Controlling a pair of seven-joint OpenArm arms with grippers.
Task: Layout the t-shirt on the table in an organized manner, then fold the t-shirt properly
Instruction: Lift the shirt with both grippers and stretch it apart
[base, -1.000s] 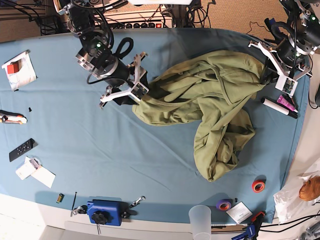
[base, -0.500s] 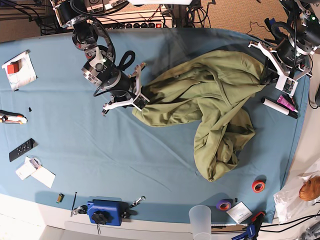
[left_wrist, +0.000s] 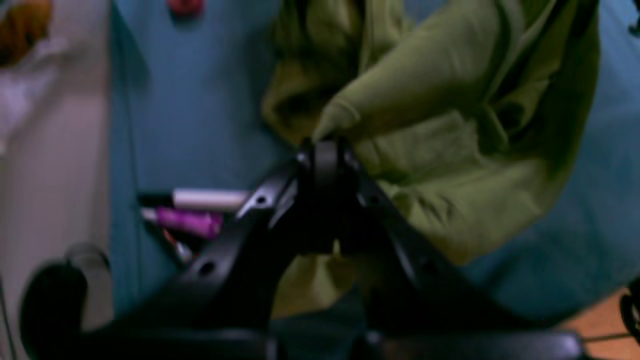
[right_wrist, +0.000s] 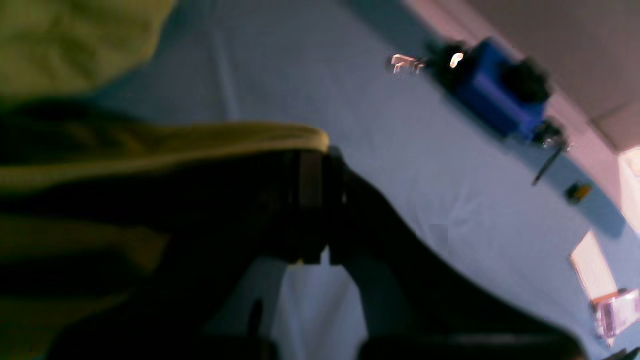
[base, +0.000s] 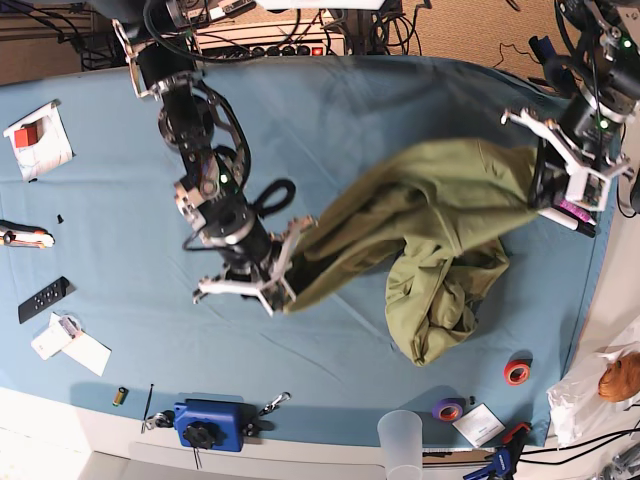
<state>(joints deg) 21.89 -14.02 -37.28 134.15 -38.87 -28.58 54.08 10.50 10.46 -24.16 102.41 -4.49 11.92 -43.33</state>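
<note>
Base view puts the right gripper (base: 283, 290) low over the table (base: 330, 110), its jaws pressed together on one olive-green edge of the t-shirt (base: 430, 215). From those jaws the cloth runs away as a taut band, up and across toward the left gripper (base: 537, 205), which is likewise clamped on the opposite edge of the t-shirt near the far end of the table. Between the two grips the fabric is stretched into a long diagonal sheet with a few lengthwise creases, while the rest hangs off the middle of that sheet and bunches into a crumpled, folded heap on the blue cloth, closer to the left gripper than to the right. No neckline or tag can be picked out in the mass.

Right wrist view, though blurred, shows the dark fingers (right_wrist: 305, 200) closed on a rolled yellowish-green hem, with bare table beyond them and a blue clamp block (right_wrist: 492, 97) far off near the table's edge. Left wrist view shows the black fingers (left_wrist: 325, 165) meeting on a pinched peak of cloth, the shirt spreading away in soft folds just past the tips. Beside that gripper, on the side away from the shirt, lie a white marker (left_wrist: 207, 199) and a purple tube (left_wrist: 187, 221), close together on the table.
</note>
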